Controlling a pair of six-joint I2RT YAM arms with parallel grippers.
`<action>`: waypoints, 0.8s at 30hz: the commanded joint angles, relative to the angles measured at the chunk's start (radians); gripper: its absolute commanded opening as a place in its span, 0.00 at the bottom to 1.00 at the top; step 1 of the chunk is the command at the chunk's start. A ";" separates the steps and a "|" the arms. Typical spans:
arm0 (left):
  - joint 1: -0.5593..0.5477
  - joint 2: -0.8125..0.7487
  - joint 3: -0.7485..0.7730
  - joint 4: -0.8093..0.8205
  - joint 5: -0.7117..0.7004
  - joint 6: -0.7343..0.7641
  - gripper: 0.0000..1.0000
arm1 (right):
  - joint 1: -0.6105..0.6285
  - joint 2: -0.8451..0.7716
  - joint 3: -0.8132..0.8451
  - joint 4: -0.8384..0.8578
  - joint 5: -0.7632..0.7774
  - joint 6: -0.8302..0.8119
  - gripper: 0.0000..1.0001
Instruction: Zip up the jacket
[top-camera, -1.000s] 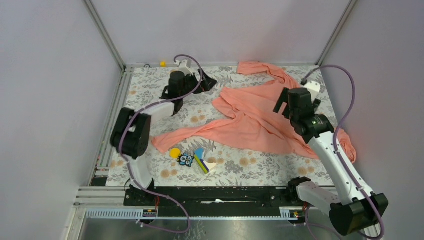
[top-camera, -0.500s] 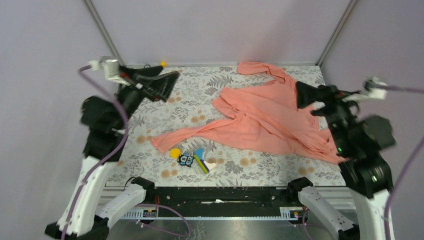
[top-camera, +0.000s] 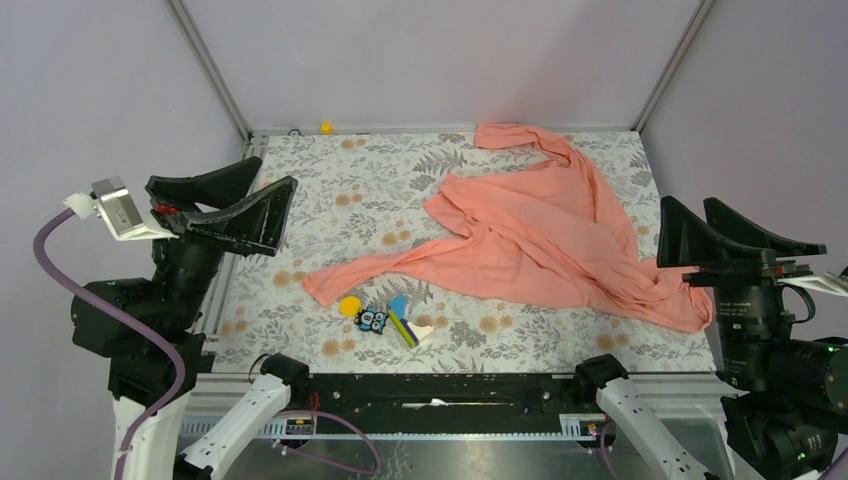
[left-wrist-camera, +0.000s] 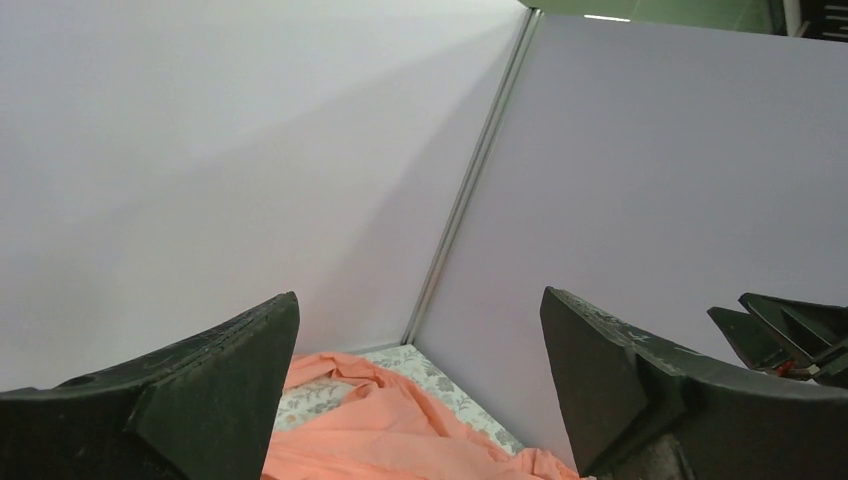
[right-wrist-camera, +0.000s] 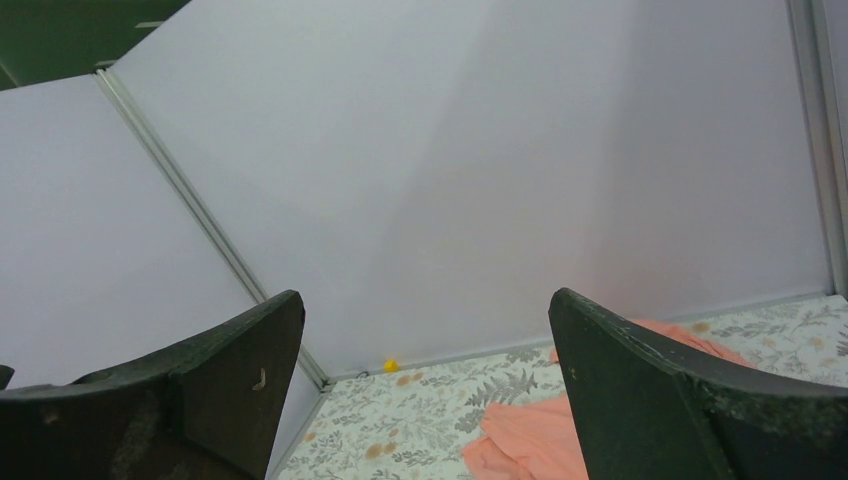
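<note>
Floral table (top-camera: 330, 195) bearing crumpled jacket (top-camera: 540, 240), lilac panels (top-camera: 440, 60) around; left end effector (top-camera: 275, 172) and right end effector (top-camera: 686, 206) aloft, both open, empty.

Salmon-pink jacket (top-camera: 540, 230), floral table (top-camera: 330, 190)

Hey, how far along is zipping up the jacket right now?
Nothing looks done: the jacket lies crumpled on the table, its front not visibly joined. Nothing is in hand: the left gripper and right gripper are open, empty and off the cloth. Left to do: grasp the front edges and zip.
</note>
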 joint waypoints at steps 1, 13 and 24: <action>0.000 0.000 -0.004 -0.042 -0.039 0.012 0.99 | 0.005 -0.004 -0.027 -0.005 0.029 -0.010 1.00; 0.000 -0.004 -0.027 -0.062 -0.044 0.020 0.99 | 0.005 -0.015 -0.070 0.012 0.038 -0.006 1.00; 0.000 -0.008 -0.077 -0.061 -0.039 0.021 0.99 | 0.005 -0.019 -0.103 0.023 0.057 -0.003 1.00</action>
